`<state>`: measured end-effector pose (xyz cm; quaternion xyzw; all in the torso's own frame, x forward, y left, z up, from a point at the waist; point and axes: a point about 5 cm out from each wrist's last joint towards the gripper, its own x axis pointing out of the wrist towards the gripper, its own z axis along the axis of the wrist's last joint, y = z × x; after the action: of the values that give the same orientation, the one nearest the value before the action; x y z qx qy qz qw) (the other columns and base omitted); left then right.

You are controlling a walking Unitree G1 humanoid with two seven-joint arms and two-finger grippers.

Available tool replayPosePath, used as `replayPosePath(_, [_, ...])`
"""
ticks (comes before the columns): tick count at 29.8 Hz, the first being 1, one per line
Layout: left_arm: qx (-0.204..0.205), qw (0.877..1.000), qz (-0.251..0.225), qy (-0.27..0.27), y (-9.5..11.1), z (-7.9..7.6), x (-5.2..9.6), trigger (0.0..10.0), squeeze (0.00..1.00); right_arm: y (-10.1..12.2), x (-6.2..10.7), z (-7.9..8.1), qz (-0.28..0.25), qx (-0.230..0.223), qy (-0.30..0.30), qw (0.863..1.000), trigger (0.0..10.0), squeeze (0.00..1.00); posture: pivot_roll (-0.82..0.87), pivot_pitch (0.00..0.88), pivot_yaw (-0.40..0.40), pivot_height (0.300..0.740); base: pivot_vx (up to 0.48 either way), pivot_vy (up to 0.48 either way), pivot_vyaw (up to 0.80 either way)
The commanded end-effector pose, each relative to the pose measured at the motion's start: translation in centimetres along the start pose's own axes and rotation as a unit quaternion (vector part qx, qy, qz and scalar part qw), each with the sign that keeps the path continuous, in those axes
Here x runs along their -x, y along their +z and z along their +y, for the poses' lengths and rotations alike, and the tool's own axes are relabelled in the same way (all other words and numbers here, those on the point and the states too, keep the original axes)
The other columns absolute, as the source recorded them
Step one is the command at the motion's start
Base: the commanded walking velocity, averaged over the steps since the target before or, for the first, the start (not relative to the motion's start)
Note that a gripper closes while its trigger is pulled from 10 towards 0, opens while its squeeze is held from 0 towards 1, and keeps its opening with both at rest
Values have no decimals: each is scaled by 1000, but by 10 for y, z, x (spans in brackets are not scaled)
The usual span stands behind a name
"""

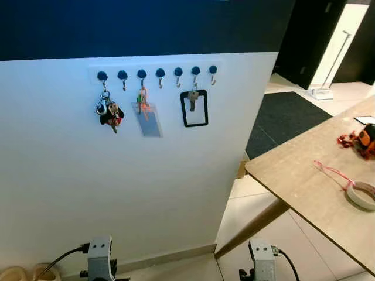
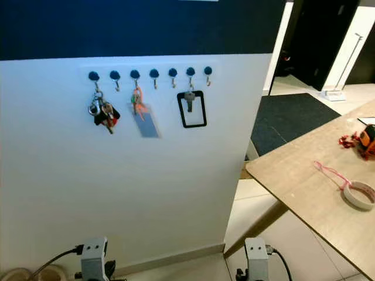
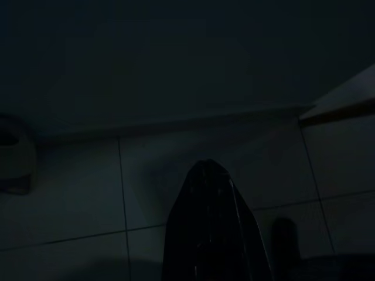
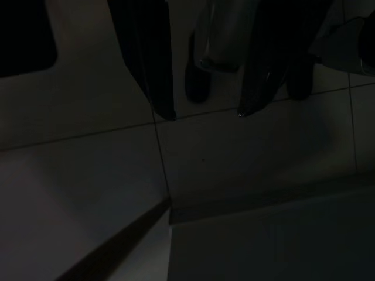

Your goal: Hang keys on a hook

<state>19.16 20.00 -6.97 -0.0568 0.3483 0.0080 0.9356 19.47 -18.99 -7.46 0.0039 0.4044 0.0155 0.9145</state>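
A row of seven hooks (image 1: pixel 158 73) runs along the white wall, well above and ahead of both jaws. A bunch of keys (image 1: pixel 109 112) hangs from the leftmost hook, a key with an orange loop and clear tag (image 1: pixel 146 115) from the third, and a single key in a black frame (image 1: pixel 194 108) from the sixth.

Both arms hang low over the tiled floor (image 4: pixel 246 158). The right gripper (image 4: pixel 205 114) has its jaws spread apart, holding nothing. The left gripper (image 3: pixel 214 234) shows as one dark mass; whether its jaws are parted cannot be told.

A wooden tabletop (image 1: pixel 304 181), off to the right of the jaws, carries a roll of tape (image 1: pixel 361 195).
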Motion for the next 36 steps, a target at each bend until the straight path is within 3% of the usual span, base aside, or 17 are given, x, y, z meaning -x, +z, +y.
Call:
replayPosePath(1, [2,1000,12,-1,-7,0,2,10000,0,-3,1,0,3,-4,-2,1000,10000,0,35,12,-13,740,-266,0,0])
replayPosePath(8, [-3,1000,2,-4,-6,1,4,10000,0,-4,0,8,5,-7,4,1000,10000,0,56,46,-9,740,-265,0,0])
replayPosePath(16, [-10,999,-42,-15,7,-2,2,10000,0,-7,0,12,8,-6,13,1000,10000,0,81,71,-9,740,-261,0,0])
replayPosePath(36, [-14,997,-71,-14,12,-4,7,10000,0,-2,-2,18,-1,-3,24,1000,10000,0,110,97,-7,740,-215,0,0])
